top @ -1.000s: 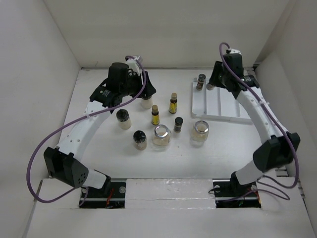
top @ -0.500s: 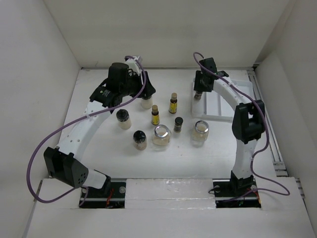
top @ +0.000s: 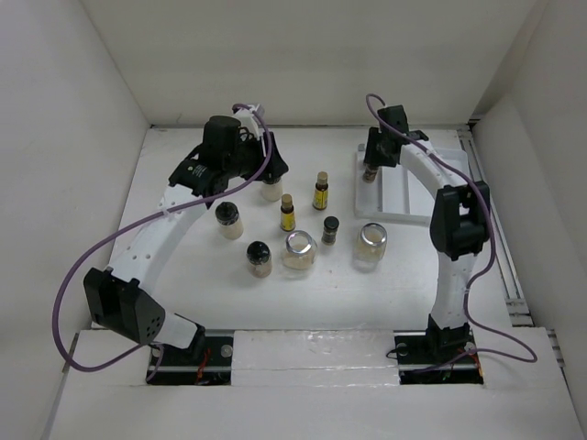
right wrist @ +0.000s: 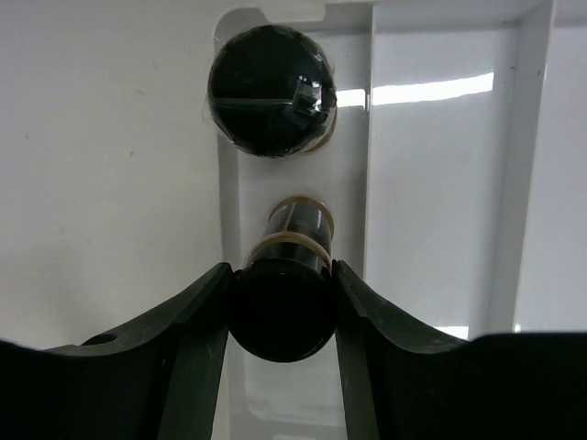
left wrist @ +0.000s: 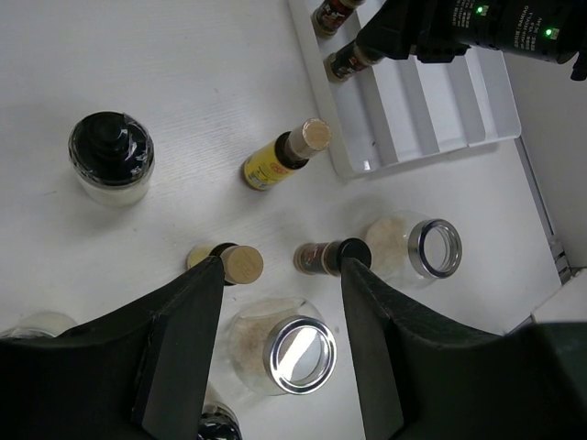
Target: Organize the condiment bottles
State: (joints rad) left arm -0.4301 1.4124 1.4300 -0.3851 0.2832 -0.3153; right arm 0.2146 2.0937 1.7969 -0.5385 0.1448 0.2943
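My right gripper is shut on the cap of a dark black-capped spice jar standing in the left slot of the white tray. A second black-capped jar stands farther back in the same slot. In the top view the right gripper is at the tray's far left. My left gripper is open and empty, high above a silver-lidded jar. On the table stand two amber bottles, a spice jar, two silver-lidded jars and three cream-filled bottles.
White walls enclose the table on the left, back and right. The tray's three right slots hold nothing. The left arm arcs over the table's left side; the right arm stands upright beside the tray.
The right arm's elbow has swung in from the right to stand near the tray, while its gripper has come down and left into the tray's left slot with the jar. The left arm has not moved.
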